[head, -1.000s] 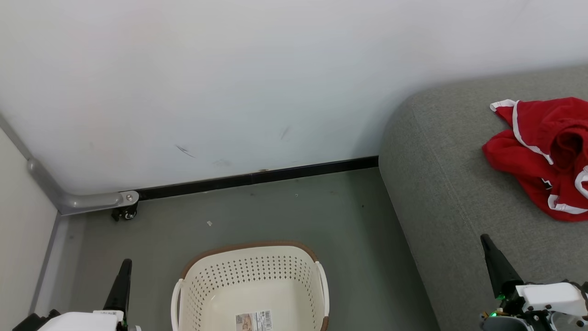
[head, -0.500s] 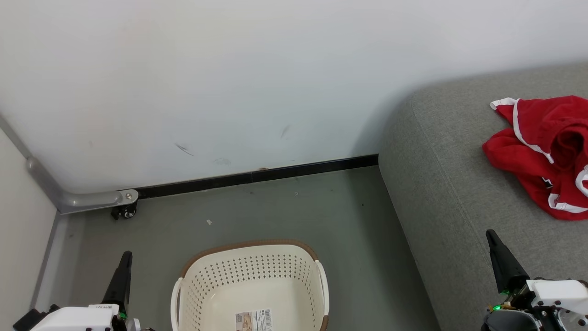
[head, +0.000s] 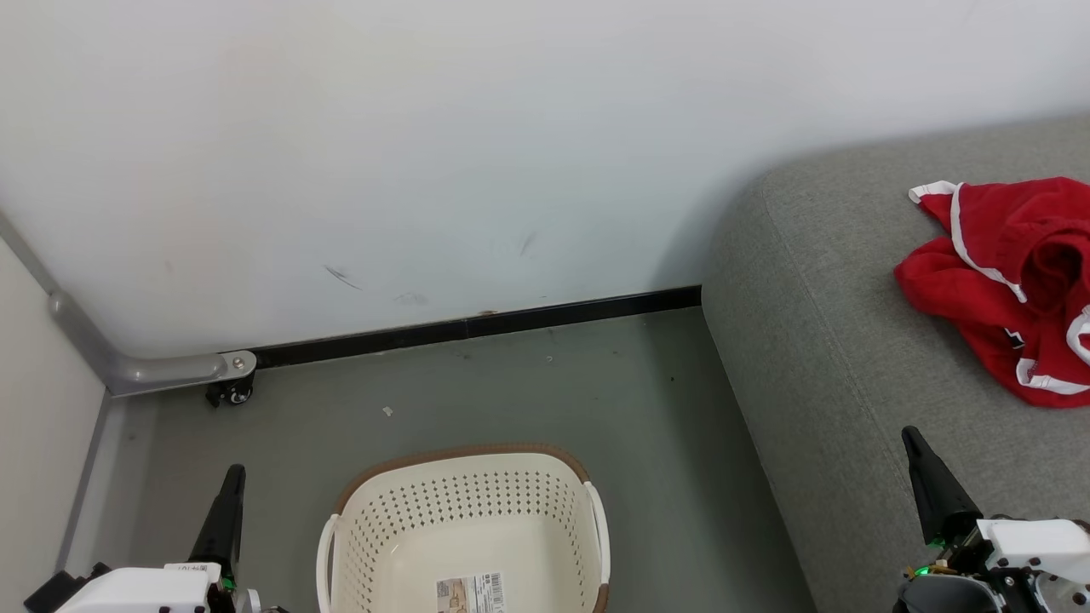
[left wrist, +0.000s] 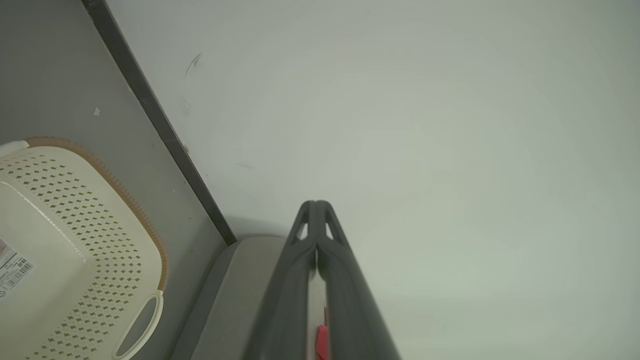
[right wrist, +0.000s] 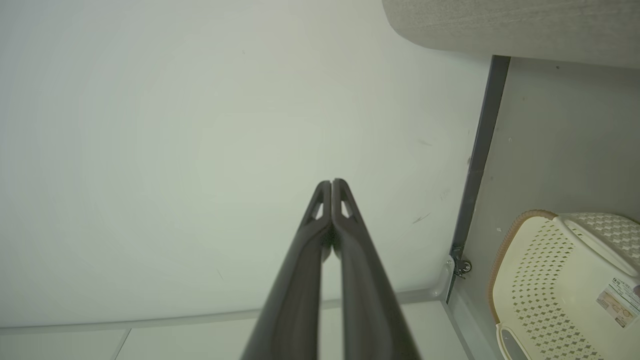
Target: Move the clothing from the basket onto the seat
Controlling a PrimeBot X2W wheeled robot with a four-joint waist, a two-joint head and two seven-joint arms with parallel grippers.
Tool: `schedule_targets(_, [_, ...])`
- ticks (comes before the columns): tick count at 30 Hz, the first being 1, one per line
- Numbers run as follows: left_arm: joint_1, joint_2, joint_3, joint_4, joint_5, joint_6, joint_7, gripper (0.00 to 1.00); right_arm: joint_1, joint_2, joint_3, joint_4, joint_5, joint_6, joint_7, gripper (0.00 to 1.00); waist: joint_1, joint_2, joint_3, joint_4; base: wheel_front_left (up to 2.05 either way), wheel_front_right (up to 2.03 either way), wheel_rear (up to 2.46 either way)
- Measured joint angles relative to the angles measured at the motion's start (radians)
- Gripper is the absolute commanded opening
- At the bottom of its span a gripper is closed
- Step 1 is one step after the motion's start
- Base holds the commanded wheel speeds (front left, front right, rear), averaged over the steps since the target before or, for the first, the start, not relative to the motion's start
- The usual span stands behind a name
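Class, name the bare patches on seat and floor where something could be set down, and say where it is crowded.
The grey-green woven seat is bare from its rounded corner to the red white-trimmed clothing, which crowds its right side. The grey floor is free between the black skirting and the cream perforated basket.

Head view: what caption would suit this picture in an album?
Red clothing lies on the grey seat; the cream basket stands on the floor; left gripper and right gripper are shut, holding nothing.
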Motion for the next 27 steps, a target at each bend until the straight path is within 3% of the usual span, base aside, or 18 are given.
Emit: schedule_targets(27, [0.000,0.000,-0.001,-0.003,0.000,0.000,0.000,0.00,0.000,0.001,-0.010,0.008,-0.001,0.000,0.006,0.00,-0.0001,0.0000,0.000,0.000,0.00,0.00,0.00])
